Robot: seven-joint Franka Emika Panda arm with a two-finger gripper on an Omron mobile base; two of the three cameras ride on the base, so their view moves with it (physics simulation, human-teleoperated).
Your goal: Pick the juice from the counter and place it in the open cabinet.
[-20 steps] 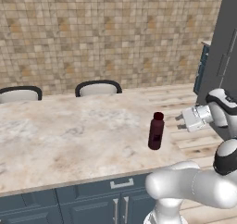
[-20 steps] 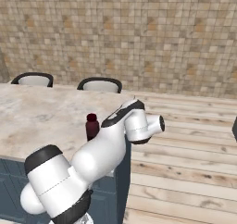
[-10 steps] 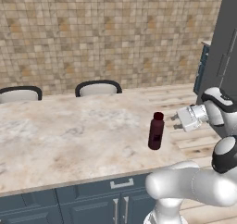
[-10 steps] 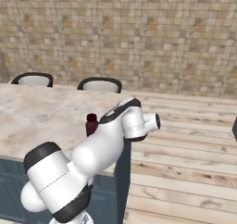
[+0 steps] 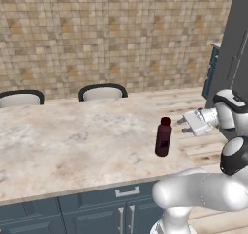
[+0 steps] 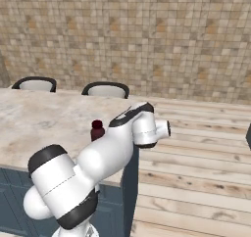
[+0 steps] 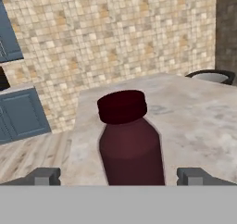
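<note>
The juice (image 5: pixel 163 137) is a slim dark maroon bottle with a matching cap. It stands upright near the right end of the marbled counter (image 5: pixel 72 141). My gripper (image 5: pixel 182 126) hovers level with the bottle's neck, just to its right, open and pointing at it. In the hand view the juice (image 7: pixel 131 144) is close and centred, and the two fingertips (image 7: pixel 44 176) stand wide apart on either side, clear of it. In the right base view my arm hides all of the juice (image 6: pixel 97 129) but its cap and shoulder. The open cabinet is out of view.
Two dark-rimmed chair backs (image 5: pixel 102 91) stand behind the counter's far edge. A tall dark panel with a bar handle (image 5: pixel 236 59) rises at the right. Blue cabinets (image 7: pixel 21 116) stand along the tiled wall beyond the counter's end. Wooden floor (image 6: pixel 196 172) lies right of the counter.
The gripper has moved left toward the juice, closing part of the gap. The bottle has not moved.
</note>
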